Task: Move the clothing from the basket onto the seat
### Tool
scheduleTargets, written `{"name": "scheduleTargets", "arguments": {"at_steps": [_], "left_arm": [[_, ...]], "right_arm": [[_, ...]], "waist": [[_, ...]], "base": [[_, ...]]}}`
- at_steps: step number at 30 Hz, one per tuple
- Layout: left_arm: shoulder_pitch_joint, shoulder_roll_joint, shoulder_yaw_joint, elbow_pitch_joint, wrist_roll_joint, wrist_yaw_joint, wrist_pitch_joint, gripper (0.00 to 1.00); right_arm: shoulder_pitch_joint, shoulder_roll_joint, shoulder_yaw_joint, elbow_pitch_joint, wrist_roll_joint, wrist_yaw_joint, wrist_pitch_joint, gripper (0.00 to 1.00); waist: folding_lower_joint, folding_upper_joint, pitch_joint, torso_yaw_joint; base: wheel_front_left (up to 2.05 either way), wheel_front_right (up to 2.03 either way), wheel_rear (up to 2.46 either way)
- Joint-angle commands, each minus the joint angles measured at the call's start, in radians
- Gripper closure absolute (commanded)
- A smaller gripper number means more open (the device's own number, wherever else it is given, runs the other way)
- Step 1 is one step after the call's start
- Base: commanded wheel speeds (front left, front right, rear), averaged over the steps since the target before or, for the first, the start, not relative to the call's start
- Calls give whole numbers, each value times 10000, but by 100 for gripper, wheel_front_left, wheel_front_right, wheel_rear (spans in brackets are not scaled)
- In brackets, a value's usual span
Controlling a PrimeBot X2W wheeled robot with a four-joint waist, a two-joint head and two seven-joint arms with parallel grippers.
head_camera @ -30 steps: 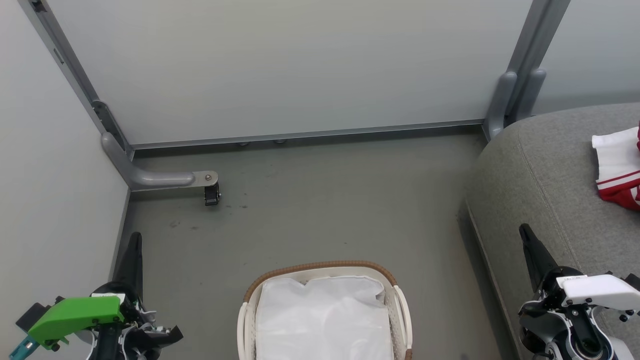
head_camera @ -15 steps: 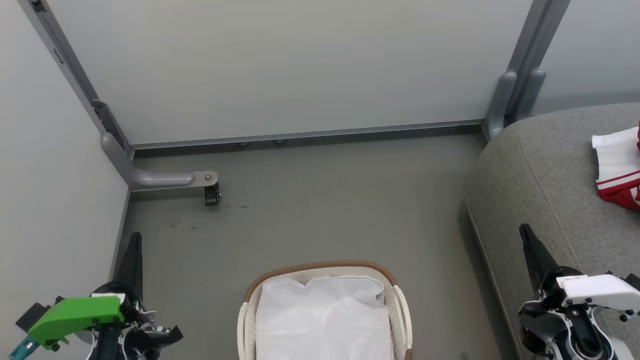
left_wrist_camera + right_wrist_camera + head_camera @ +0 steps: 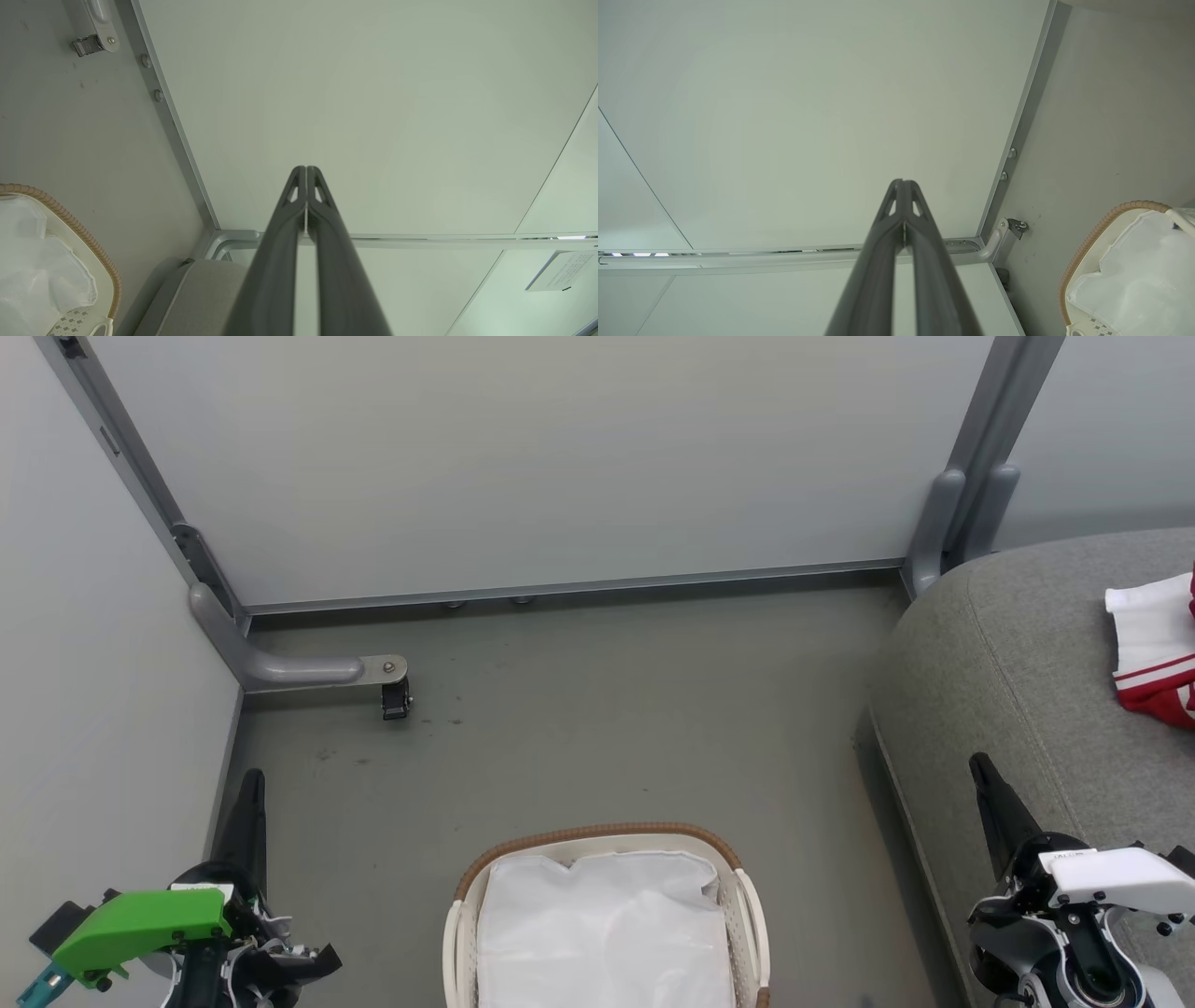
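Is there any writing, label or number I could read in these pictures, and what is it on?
No text is readable.
The white sheet on the wall panel: printed lines, too blurred to read.
The small tag on the right claw: too small to read.
The small label on the left claw: too small to read.
The clothing on the seat: no lettering shows.

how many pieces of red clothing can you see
1: a red and white garment on the sofa, cut by the picture's right edge; more may lie beyond it.
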State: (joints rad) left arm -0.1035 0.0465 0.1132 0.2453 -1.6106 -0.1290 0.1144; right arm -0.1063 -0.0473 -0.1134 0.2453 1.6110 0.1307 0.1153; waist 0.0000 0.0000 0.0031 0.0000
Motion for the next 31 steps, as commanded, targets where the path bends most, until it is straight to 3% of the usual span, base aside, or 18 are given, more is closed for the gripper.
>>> {"name": "scheduleTargets", "arguments": {"at_steps": [1, 31], "left_arm": [[-114, 70, 22, -16, -42, -39, 34, 100], [-114, 70, 21, -16, -40, -37, 33, 100]], "right_arm": [[-36, -56, -23, -35, 36, 0, 16, 100], [-32, -56, -21, -33, 35, 0, 14, 100]], "waist": [[0, 0, 0, 0], [0, 0, 0, 0]], "base": [[0, 0, 0], [0, 0, 0]]}}
